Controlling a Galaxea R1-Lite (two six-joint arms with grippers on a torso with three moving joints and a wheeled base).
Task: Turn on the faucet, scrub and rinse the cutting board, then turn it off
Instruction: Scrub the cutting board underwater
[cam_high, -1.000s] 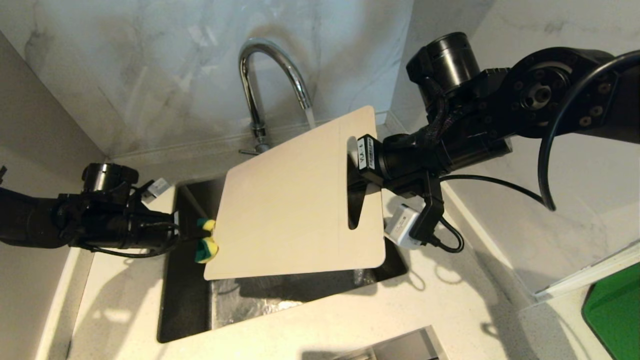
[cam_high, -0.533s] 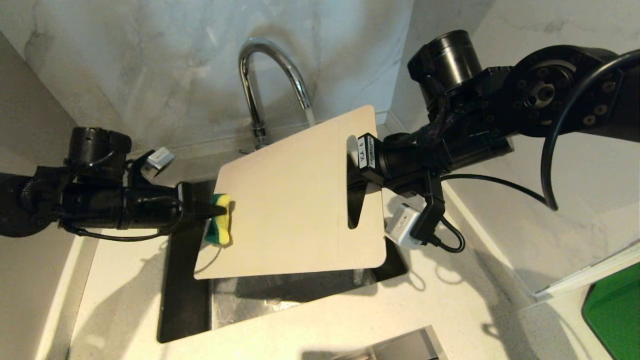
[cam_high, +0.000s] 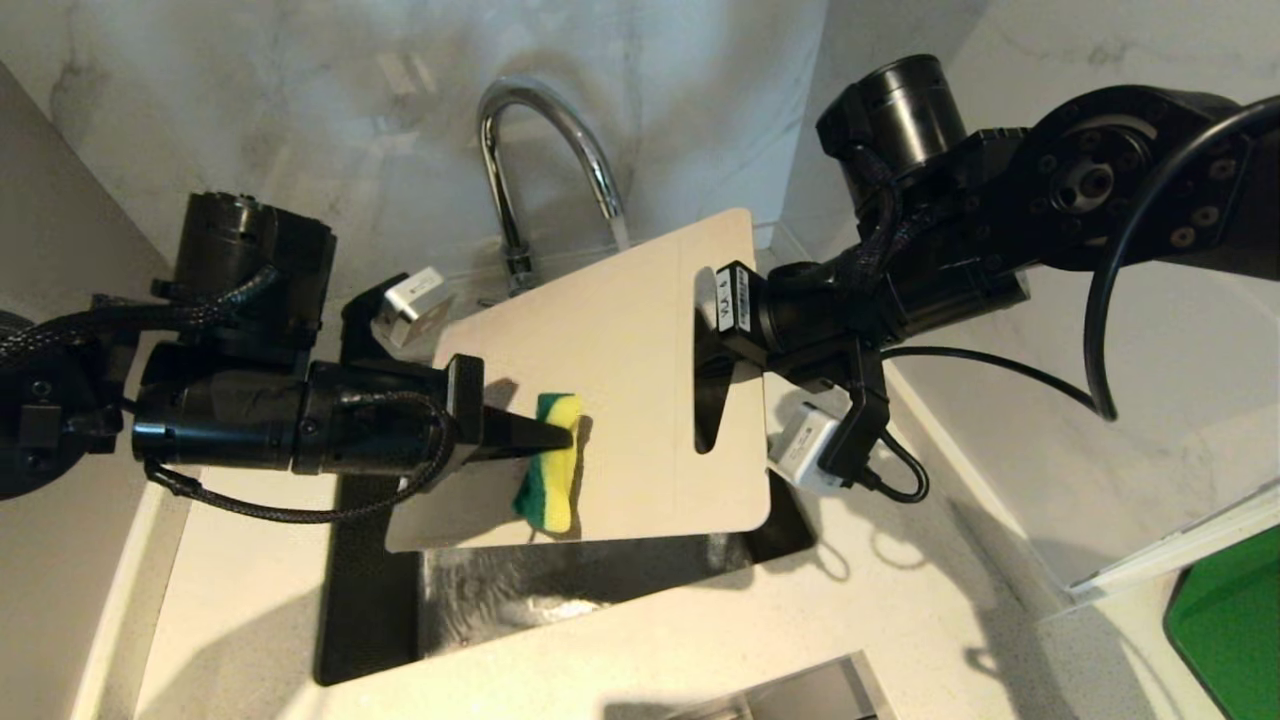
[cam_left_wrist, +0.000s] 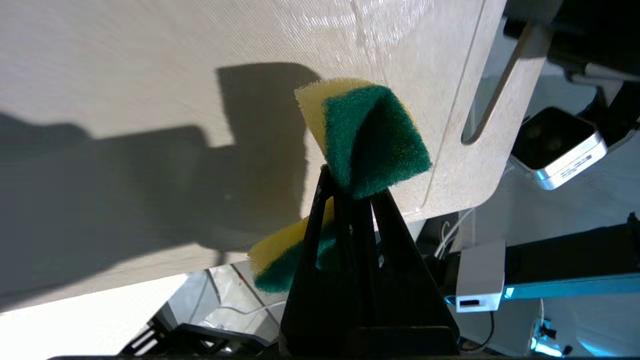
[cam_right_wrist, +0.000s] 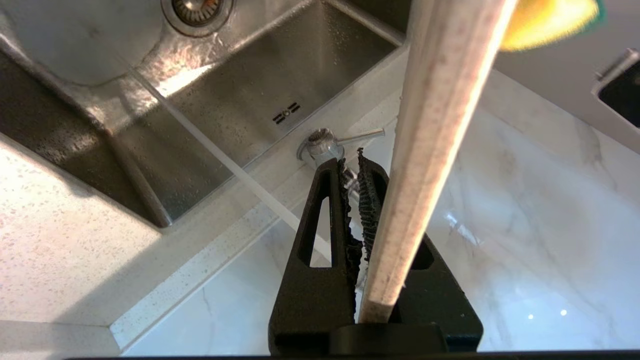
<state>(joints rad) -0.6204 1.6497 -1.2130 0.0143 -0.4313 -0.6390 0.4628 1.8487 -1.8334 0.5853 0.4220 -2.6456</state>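
The cream-white cutting board (cam_high: 620, 340) hangs tilted over the sink. My right gripper (cam_high: 712, 345) is shut on its edge beside the slot handle, and the board's edge (cam_right_wrist: 440, 115) runs past the gripper (cam_right_wrist: 352, 162) in the right wrist view. My left gripper (cam_high: 565, 435) is shut on a yellow-green sponge (cam_high: 548, 465), which presses against the board's lower middle. In the left wrist view the folded sponge (cam_left_wrist: 370, 135) sits at the gripper (cam_left_wrist: 350, 185) tips against the board (cam_left_wrist: 150, 100). Behind the board rises the chrome faucet (cam_high: 540, 150), with water (cam_high: 620, 235) running from its spout. Its base and lever (cam_right_wrist: 340, 140) are in the right wrist view.
The wet steel sink (cam_high: 520, 590) lies under the board, and its drain (cam_right_wrist: 197, 10) is in the right wrist view. Pale speckled counter (cam_high: 700, 650) surrounds it, and marble walls stand behind and to the right. A bright green flat thing (cam_high: 1225, 620) lies at the far right.
My left gripper has carried the sponge from the board's left edge rightward onto its face. The board's lower left corner has shifted slightly. The right arm has stayed still.
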